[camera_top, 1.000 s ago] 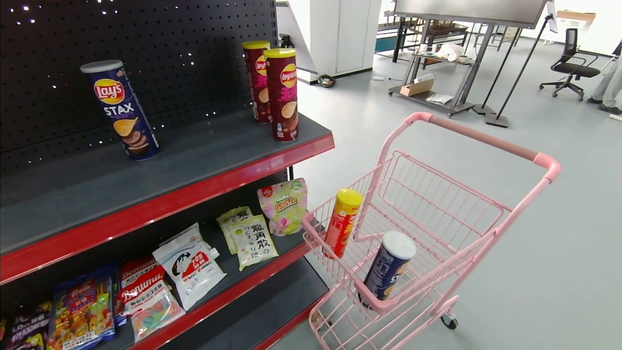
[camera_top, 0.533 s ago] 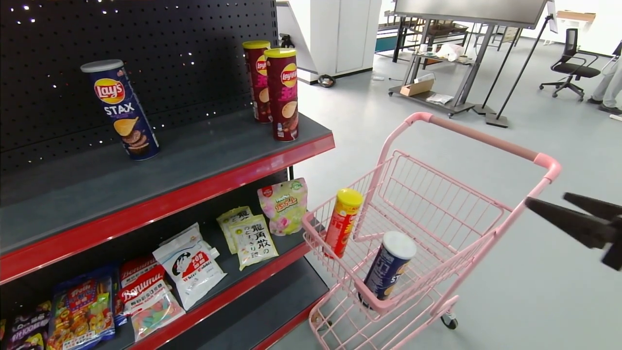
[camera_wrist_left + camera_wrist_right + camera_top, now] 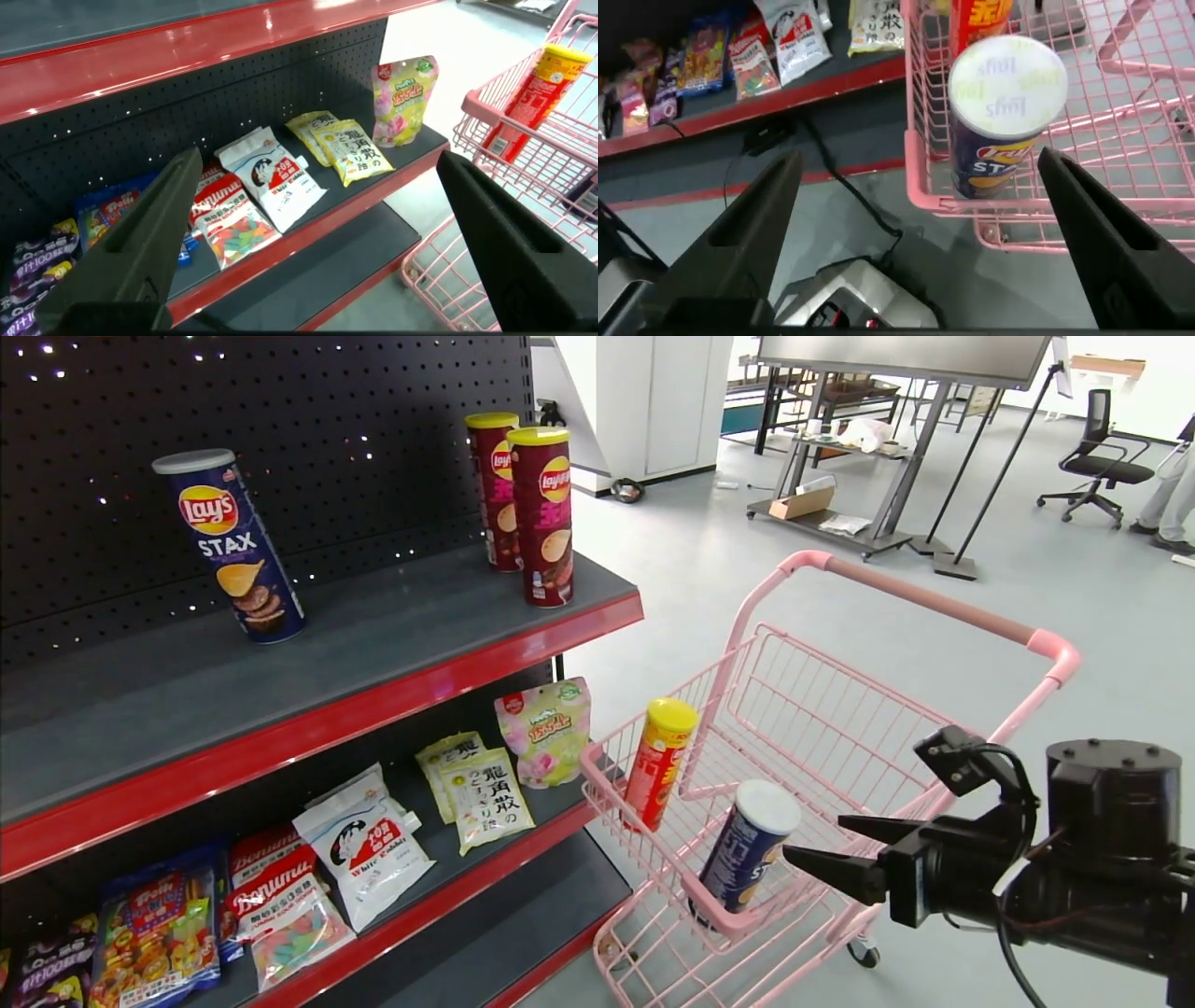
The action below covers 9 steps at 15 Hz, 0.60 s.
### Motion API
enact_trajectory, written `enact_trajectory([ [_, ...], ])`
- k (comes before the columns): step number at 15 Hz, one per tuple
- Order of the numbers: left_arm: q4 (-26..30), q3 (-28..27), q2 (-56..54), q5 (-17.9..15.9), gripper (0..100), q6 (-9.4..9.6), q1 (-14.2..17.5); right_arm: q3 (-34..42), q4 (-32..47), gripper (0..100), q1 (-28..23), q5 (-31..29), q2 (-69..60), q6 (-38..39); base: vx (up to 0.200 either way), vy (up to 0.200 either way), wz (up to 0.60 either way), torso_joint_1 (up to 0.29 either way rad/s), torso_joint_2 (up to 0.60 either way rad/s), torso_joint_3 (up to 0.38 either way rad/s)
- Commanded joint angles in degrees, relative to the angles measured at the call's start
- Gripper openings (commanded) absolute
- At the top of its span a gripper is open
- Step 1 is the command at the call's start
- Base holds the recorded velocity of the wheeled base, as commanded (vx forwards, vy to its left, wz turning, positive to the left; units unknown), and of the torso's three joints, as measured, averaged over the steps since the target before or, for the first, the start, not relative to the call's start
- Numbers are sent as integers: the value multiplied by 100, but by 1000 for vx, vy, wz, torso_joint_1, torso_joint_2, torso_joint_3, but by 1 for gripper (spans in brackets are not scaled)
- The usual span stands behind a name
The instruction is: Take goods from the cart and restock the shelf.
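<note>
The pink wire shopping cart [image 3: 924, 602] is cut off along the bottom of the head view, and its mesh and rim cover the lower part of the dark blue cardboard chip canister with a white lid [image 3: 747, 854] leaning in the basket's near corner. The base of the red canister with a yellow lid [image 3: 658, 770], tilted at the corner beside the shelf, is hidden the same way.

The right arm comes in low from the right, cut by the frame edge. The right gripper [image 3: 812, 836] hangs just outside the cart's near side, fingers spread wide and level with the blue canister, not touching it.

The left gripper [image 3: 318, 157] is also spread apart, facing the lower shelf's snack bags [image 3: 271, 182].

On the grey, red-edged upper shelf [image 3: 373, 644] stand a matching blue canister [image 3: 238, 551] and two maroon canisters with yellow lids [image 3: 546, 523].
</note>
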Motion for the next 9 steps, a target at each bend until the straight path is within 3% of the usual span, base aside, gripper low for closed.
enact_trajectory([
  [1, -1, 2, 5, -7, 100, 0, 7, -34, -99, 100, 33, -154, 616, 13, 0, 0, 0, 0, 0, 0],
  [4, -1, -6, 5, 2, 100, 0, 7, -34, -143, 100, 24, -172, 897, 39, 0, 0, 0, 0, 0, 0],
  [9, -1, 2, 5, 2, 100, 0, -1, -149, -1180, 100, -11, -436, 1899, -5, 0, 0, 0, 0, 0, 0],
])
